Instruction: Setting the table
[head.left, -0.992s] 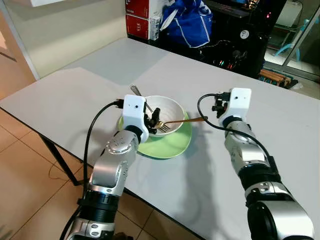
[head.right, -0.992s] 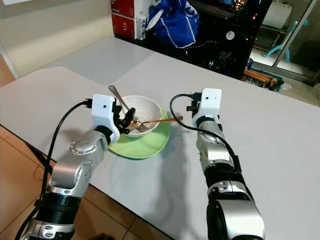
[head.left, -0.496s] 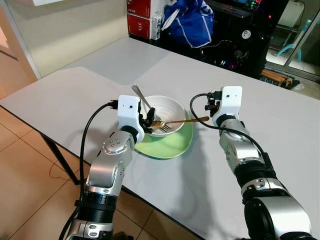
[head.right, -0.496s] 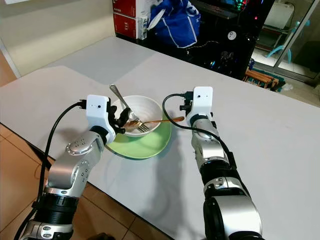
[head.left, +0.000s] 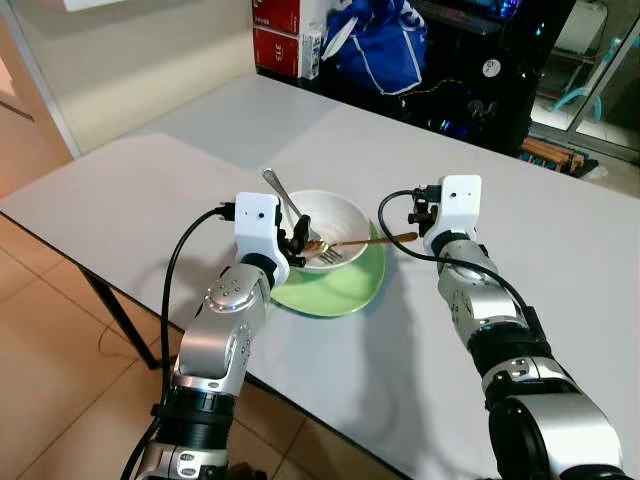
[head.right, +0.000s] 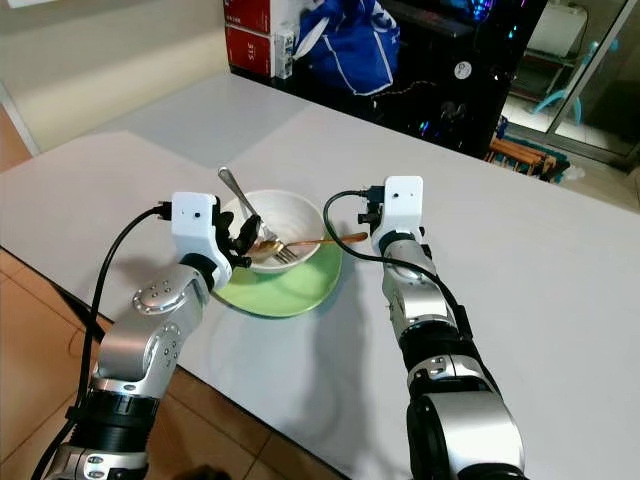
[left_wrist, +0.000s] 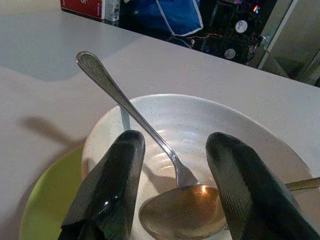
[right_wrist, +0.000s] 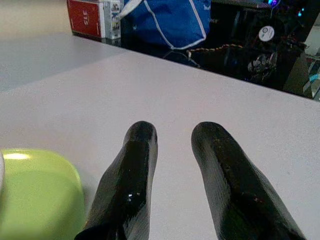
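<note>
White bowl (head.left: 333, 226) sits on a green plate (head.left: 345, 285) near the front edge of the grey table (head.left: 180, 170). Inside the bowl: a silver fork (left_wrist: 131, 117), its handle leaning out over the rim on the robot's left, and a gold spoon (head.left: 345, 246), its handle sticking out over the rim toward the right.

Left gripper (left_wrist: 175, 165) is at the bowl's left rim, fingers spread apart either side of the fork's neck, not touching it as far as the wrist view shows.

Right gripper (right_wrist: 172, 145) hovers over bare table just beside the plate's edge, near the spoon handle's tip, fingers parted with a gap, holding nothing.

Behind the table: red boxes (head.left: 285, 35), a blue bag (head.left: 375, 40).
</note>
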